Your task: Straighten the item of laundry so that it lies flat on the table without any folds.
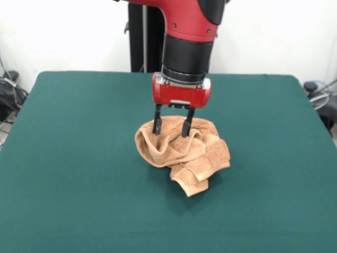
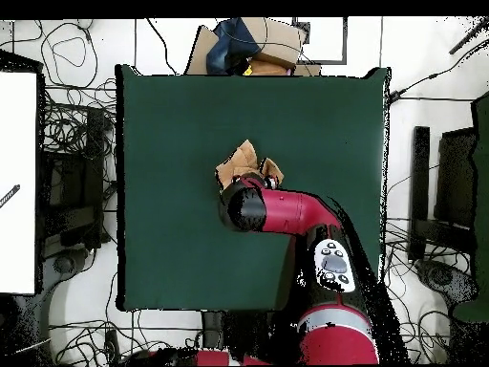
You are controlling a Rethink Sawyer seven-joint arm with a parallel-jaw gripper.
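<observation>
1. My gripper [image 1: 172, 128] hangs straight down over the middle of the table [image 1: 68, 158], with its red housing directly above the two black fingers [image 1: 157, 125].
2. My fingers stand apart, not closed on anything. Both tips hover above the top of the towel [image 1: 184, 153], and no cloth is in the gap between them.
3. The towel lies right beneath my fingertips as a crumpled heap, not flat at all. It is a light orange-tan terry cloth, bunched into several thick folds.
4. In the front view, one fold curls round below and beside my finger on the picture's left, forming a rounded lobe.
5. Another part of the cloth spreads away from my other finger toward the picture's right and down toward the camera, ending in a folded corner that rests on the green felt.
6. A woven border band shows along the edge of that nearer fold, below my fingertips.
7. In the overhead view my arm [image 2: 287, 212] covers part of the heap. Only some tan corners of the towel [image 2: 241, 161] poke out beyond the black wrist, on the side away from my base.
8. The green top stretches wide on every side of my fingers, and the towel sits well apart from all its edges.
9. Cables and boxes lie on the floor beyond the table's borders in the overhead view, far from my fingers.
</observation>
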